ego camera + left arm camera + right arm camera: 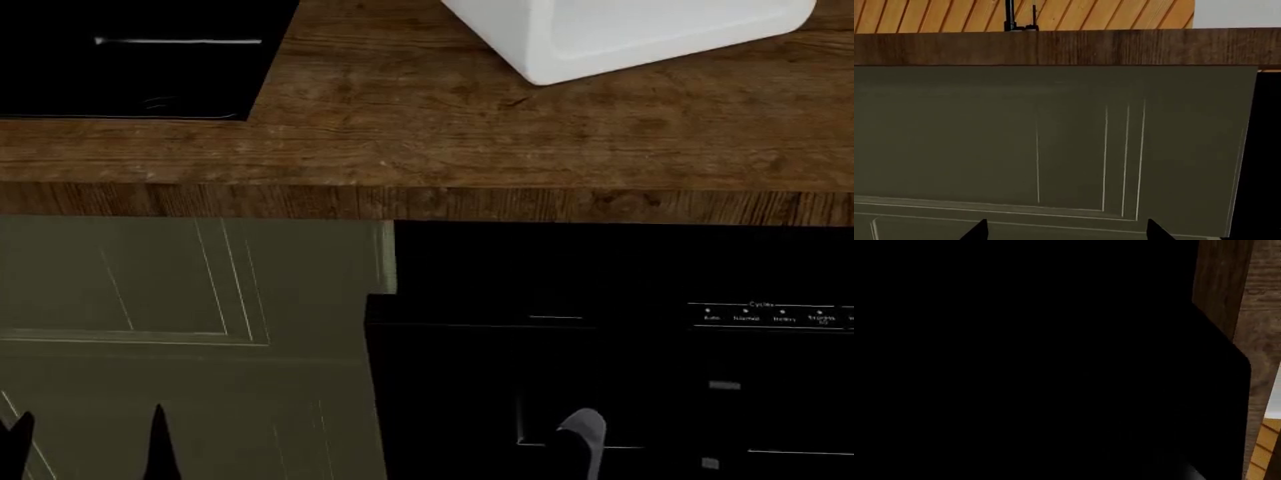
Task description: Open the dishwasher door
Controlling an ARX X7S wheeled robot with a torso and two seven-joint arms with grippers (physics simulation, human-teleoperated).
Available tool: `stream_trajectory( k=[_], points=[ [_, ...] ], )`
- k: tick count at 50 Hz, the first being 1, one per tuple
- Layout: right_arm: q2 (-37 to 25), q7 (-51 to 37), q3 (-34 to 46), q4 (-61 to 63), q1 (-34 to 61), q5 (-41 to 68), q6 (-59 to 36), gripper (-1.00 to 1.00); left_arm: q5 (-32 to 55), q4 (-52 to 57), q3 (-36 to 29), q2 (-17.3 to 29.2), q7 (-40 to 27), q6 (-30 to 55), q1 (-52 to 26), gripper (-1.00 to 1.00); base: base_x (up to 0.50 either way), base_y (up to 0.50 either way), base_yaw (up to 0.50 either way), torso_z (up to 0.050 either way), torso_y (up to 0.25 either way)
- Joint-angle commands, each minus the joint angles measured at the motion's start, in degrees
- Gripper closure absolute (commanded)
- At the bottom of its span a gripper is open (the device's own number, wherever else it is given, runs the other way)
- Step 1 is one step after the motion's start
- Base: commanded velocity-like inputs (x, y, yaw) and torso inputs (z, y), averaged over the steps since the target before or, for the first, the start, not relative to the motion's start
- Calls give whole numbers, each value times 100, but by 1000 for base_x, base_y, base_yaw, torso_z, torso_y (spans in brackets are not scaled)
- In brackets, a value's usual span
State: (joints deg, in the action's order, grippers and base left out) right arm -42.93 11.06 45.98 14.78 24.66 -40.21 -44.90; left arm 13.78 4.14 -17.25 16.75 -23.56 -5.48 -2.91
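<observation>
The dishwasher door [627,400] is the glossy black panel under the wooden counter, right of centre in the head view. It carries a thin pale line and a strip of tiny white labels [774,316]. Its left edge stands slightly out over the olive cabinet door [187,300]. My right gripper [581,432] shows only as a grey piece against the door's lower part, and its jaws are lost in the black. The door [1021,360] fills almost all of the right wrist view. My left gripper [1067,235] is open with nothing between its fingers, facing the cabinet door [1054,140].
A wooden countertop [441,130] runs above, with a white block [627,35] at the back right and a black inset panel [134,60] at the back left. The counter's front edge [1067,47] shows above the cabinet door, with a dark faucet-like post [1014,20] behind it.
</observation>
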Motion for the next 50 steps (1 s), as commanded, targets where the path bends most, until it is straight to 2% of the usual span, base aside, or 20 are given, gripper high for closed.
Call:
stream_trajectory(
  k=[1,30,50],
  points=[
    [-92,308,284,412,-435,685,-244,100,8,-11,-32,1,-5,-9,-24,-100,0,0,0,0,0],
    [-298,322,548,1706,-1588,432,-896,100,75,-38,-45,36,-22,-105,-10,-100,0,2,3,0,0],
    [-332,19,723,2181,-2480,459,-967,100,81,34,-91,63,-55,-72,-12,-100,0,4,7,-1,0]
  ],
)
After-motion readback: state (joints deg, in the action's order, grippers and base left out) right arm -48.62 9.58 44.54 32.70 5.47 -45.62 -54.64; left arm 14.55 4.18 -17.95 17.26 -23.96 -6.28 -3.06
